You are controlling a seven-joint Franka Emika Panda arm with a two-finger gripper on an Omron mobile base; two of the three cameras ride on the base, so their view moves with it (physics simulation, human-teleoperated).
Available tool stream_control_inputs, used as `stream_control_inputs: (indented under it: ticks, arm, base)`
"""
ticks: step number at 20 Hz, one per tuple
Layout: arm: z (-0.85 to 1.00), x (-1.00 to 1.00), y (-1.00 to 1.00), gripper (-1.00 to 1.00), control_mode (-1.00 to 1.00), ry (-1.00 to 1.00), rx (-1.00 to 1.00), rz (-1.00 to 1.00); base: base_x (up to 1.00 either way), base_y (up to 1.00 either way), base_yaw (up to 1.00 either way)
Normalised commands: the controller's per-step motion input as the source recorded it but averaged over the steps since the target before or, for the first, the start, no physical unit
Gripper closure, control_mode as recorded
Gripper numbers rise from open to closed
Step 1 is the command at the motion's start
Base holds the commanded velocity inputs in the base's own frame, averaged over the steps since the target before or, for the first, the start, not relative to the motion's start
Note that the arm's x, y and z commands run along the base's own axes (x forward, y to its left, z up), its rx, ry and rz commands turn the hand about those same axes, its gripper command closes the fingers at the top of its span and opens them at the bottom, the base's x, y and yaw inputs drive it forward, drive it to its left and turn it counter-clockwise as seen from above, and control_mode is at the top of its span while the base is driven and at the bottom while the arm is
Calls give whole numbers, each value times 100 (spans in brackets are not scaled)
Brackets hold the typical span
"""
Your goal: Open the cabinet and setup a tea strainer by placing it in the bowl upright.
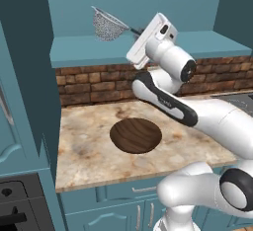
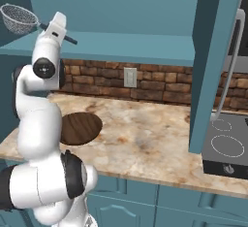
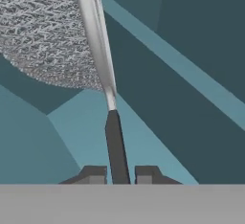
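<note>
At the near edge of the speckled stone surface [image 1: 89, 151], one row of small teal drawer fronts and doors [image 1: 123, 200] runs below, cut off by the picture's bottom. On the surface sits one bowl [image 1: 136, 135] of dark wood, alone and with nothing inside; in the right base view the arm's white body hides the bowl's [image 2: 83, 127] near left part. To the right of the surface lies one dark cooktop [image 2: 225, 148], cut by the frame edge.

Behind the surface runs a brick backsplash [image 2: 160, 85] carrying one pale wall socket [image 2: 129, 77]. Above it the cabinet [image 1: 89, 47] stands open: its two doors are swung outward, the left one [image 1: 22, 67] filling the left of the left base view, the right one [image 2: 213, 66] standing between the surface and the cooktop.

One tea strainer [image 1: 107, 25] hangs in the air above the cabinet's shelf floor, mesh basket tilted, clear of the shelf as far as can be seen. The claw [image 3: 118, 174] is clenched on the strainer's thin dark handle, which runs up between the two finger tips [image 3: 146, 173]. The basket [image 3: 45, 31] is cut off by the hand view's top and left edges, and its rim is hard to make out there.
</note>
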Motion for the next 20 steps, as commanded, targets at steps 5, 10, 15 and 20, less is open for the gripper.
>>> stream_control_inputs:
  ticks: [5, 10, 15, 20]
  arm:
    - [17, -100, -19, 100, -100, 4, -8, -3]
    - [28, -100, -7, 100, -100, 21, -9, -1]
    - [14, -95, -4, 100, -100, 37, -10, -3]
    - [-34, -48, -5, 100, -100, 25, -12, 0]
  base:
    - [0, 0, 0]
    - [0, 0, 0]
    - [0, 0, 0]
    - [0, 0, 0]
